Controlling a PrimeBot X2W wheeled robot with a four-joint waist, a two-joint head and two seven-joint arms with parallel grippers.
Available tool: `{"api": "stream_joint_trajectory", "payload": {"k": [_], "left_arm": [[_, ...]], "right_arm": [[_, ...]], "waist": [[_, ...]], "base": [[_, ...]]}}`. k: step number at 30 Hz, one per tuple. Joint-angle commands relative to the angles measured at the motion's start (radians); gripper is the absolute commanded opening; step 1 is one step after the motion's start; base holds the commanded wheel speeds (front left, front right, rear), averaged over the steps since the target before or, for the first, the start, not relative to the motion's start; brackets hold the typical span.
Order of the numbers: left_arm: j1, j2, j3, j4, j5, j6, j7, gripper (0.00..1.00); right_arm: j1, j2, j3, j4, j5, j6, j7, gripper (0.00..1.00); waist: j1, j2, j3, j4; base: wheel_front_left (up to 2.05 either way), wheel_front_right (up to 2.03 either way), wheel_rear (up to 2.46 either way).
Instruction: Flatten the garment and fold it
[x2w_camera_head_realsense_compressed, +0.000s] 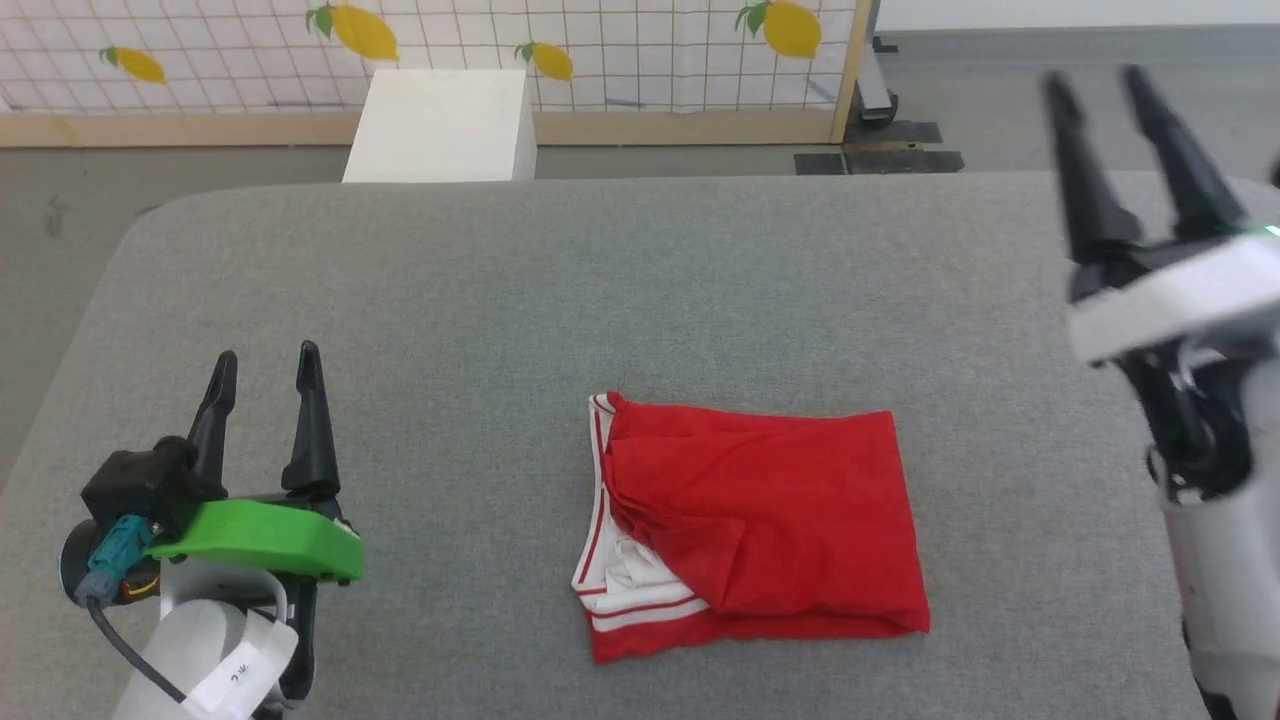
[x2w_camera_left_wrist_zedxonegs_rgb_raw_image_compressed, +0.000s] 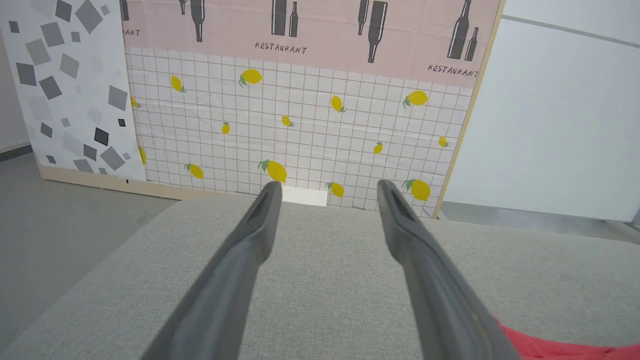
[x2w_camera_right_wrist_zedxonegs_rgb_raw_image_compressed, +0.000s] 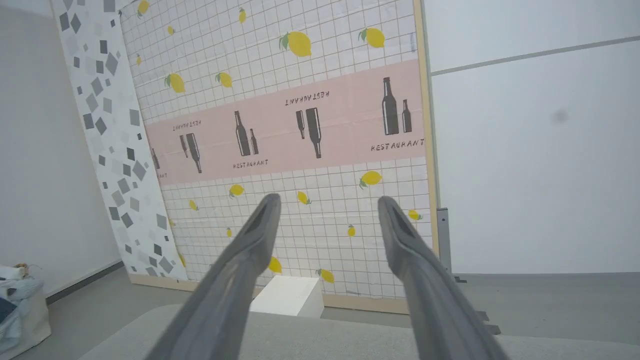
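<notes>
One soft red garment (x2w_camera_head_realsense_compressed: 760, 520) lies folded into a rough, wrinkled rectangle on the grey, felt-like worktop (x2w_camera_head_realsense_compressed: 500, 300). It sits near the front edge, right of the middle, and white cloth with red stripes shows along its left side. There are two claws, each with two long, dark, tapered fingers (x2w_camera_head_realsense_compressed: 310, 420). The left claw (x2w_camera_head_realsense_compressed: 267, 353) is near the front left corner and the right claw (x2w_camera_head_realsense_compressed: 1095, 80) is by the right edge. Both are spread apart, empty and well clear of the garment. One white box (x2w_camera_head_realsense_compressed: 440, 125) stands beyond the far edge, in front of a lemon-print panel (x2w_camera_head_realsense_compressed: 620, 50).

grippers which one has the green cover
The left gripper, lower left in the head view: green cover below its fingers; the right gripper has white there.
</notes>
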Motion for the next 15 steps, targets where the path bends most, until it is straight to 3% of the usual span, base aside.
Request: {"api": "stream_joint_trajectory", "payload": {"k": [1, 8, 15], "left_arm": [[0.016, 0.000, 0.003, -0.004, 0.007, 0.008, -0.007, 1.00], [0.019, -0.011, -0.005, 0.008, -0.004, 0.004, -0.007, 1.00], [0.023, -0.014, -0.010, 0.036, -0.013, 0.004, -0.006, 1.00]], "right_arm": [[0.046, 0.004, -0.030, -0.014, -0.027, -0.001, -0.037, 1.00], [0.238, 0.057, -0.183, -0.068, -0.159, -0.001, -0.187, 1.00], [0.375, 0.095, -0.213, -0.067, -0.213, -0.001, -0.211, 1.00]], "waist": [[0.0000, 0.0000, -0.010, -0.003], [0.0000, 0.0000, -0.022, 0.012], [0.0000, 0.0000, -0.032, 0.027]], "base": [[0.00, 0.00, 0.00], [0.00, 0.00, 0.00], [0.00, 0.00, 0.00]]}}
